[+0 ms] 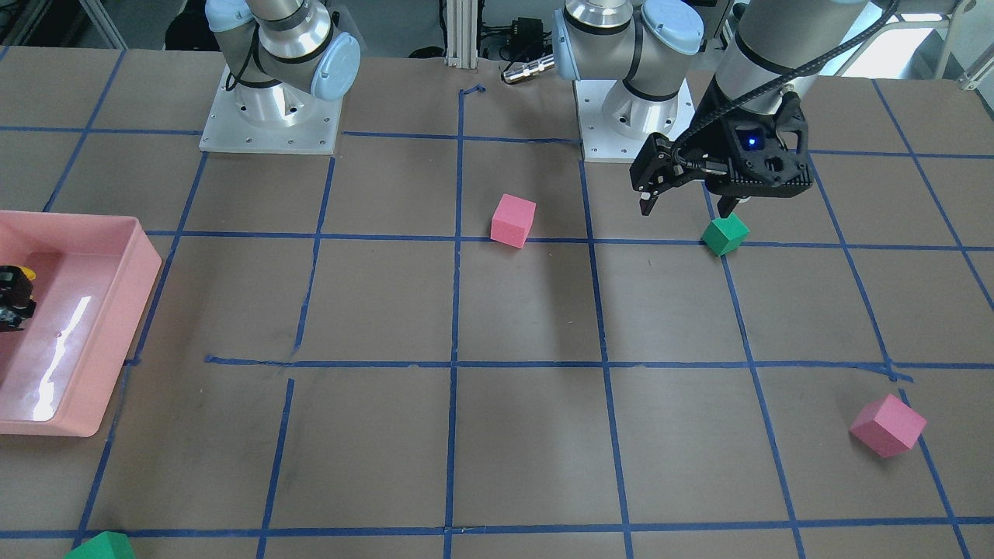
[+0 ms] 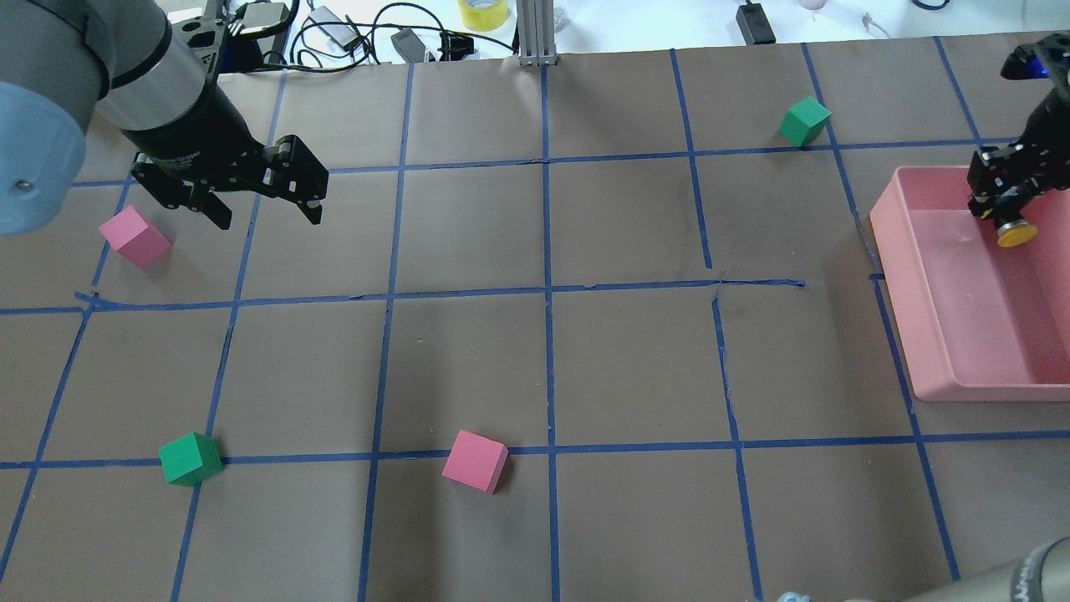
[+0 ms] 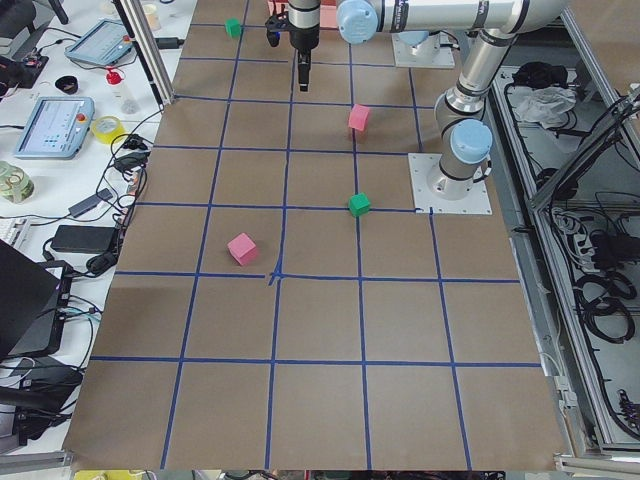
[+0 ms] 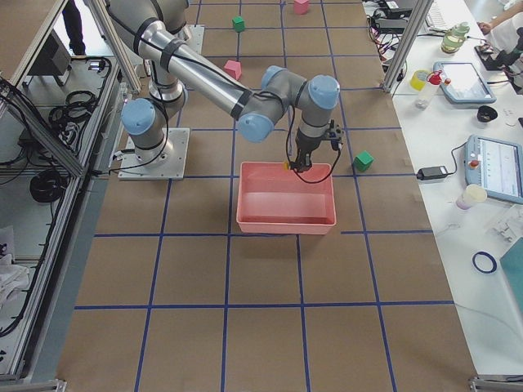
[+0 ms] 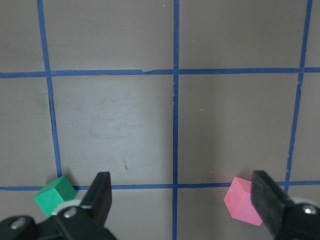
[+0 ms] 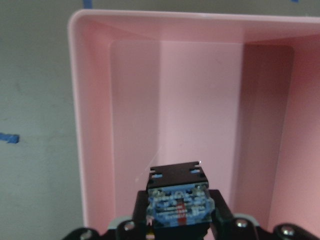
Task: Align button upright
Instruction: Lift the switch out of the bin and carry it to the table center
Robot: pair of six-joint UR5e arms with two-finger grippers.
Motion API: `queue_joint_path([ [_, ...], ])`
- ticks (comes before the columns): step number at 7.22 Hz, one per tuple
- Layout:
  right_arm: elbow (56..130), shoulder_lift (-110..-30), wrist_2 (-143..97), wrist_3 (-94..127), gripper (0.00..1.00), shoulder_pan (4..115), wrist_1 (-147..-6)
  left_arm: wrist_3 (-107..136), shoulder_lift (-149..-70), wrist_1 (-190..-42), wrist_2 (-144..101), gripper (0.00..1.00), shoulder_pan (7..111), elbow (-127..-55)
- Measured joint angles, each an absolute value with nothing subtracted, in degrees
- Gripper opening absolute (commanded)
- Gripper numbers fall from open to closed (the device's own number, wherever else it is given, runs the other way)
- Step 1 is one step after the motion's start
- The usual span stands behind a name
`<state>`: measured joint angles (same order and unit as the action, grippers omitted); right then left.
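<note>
The button (image 2: 1015, 234) has its yellow cap showing below the fingers of my right gripper (image 2: 1003, 201), which is shut on it over the far end of the pink bin (image 2: 928, 334). In the right wrist view the button's blue-and-black contact end (image 6: 177, 205) faces the camera between the fingers, and the cap is hidden. In the front view the button (image 1: 23, 273) and gripper sit at the left edge, over the bin (image 1: 116, 310). My left gripper (image 2: 267, 216) is open and empty, hovering above the table between a pink cube (image 2: 134, 238) and a green cube (image 1: 724, 234).
A second pink cube (image 2: 475, 460) and a green cube (image 2: 191, 458) lie near my side of the table. Another green cube (image 2: 804, 121) lies far right, near the bin. Blue tape lines grid the brown table. Cables and tape rolls lie beyond the far edge.
</note>
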<state>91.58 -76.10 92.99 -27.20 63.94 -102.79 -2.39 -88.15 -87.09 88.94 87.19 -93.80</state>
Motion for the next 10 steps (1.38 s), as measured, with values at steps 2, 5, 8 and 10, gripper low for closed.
queue_joint_path([
  [2,90.9,-78.4,91.4,-14.9,0.0,76.3,-99.0,-2.4,-88.2,-87.1,88.9,1.0,87.2,-93.8],
  [5,91.1,-73.2,87.6,8.8,0.0,96.4,-106.9,-2.5,-88.2,-87.0,88.9,1.0,87.2,-93.8],
  [8,90.6,-64.7,85.0,22.4,0.0,107.7,-118.6,-2.5,-88.1,-87.0,88.9,1.0,87.2,-93.8],
  [10,91.2,-60.6,84.7,23.3,0.0,110.3,-124.6,-2.5,-88.1,-87.0,88.9,1.0,87.2,-93.8],
])
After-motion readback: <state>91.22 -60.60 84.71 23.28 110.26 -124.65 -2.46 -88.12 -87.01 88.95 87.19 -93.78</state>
